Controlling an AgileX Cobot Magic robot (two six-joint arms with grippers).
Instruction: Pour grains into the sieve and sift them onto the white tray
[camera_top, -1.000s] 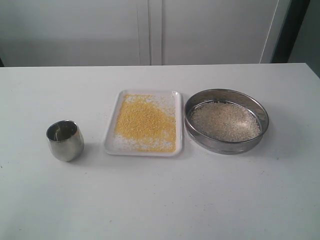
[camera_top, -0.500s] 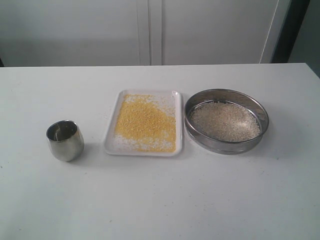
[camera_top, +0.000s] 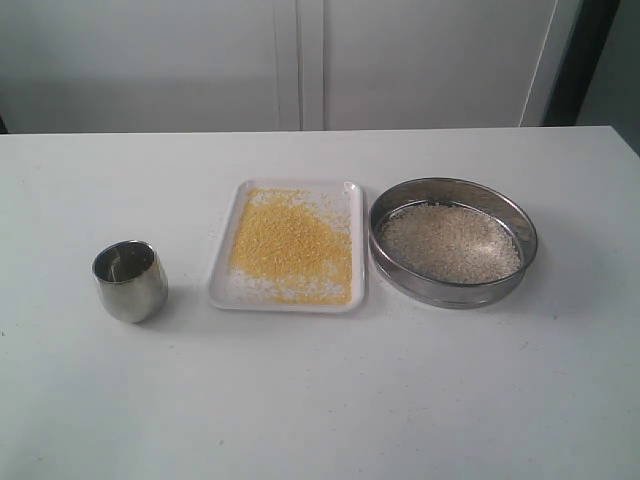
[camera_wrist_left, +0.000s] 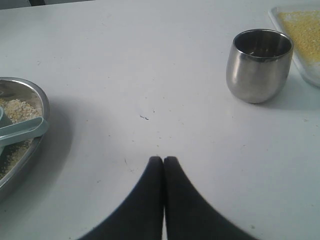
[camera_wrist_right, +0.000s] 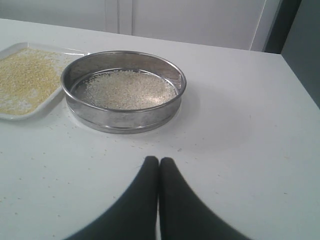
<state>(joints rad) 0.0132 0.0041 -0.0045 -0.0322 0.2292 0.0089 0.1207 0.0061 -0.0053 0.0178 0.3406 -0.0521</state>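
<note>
Right wrist: sieve (camera_wrist_right: 125, 118) near right claw (camera_wrist_right: 159, 160)

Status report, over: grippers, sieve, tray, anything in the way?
Left gripper shut, empty; right gripper shut, empty. Sieve on table beside white tray, off-white grains inside; yellow grains on tray. Steel cup stands left, clear of both.

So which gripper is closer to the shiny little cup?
Left. The left gripper is near the steel cup, not touching it; the right gripper faces the sieve, which sits across the white tray from the cup.
</note>
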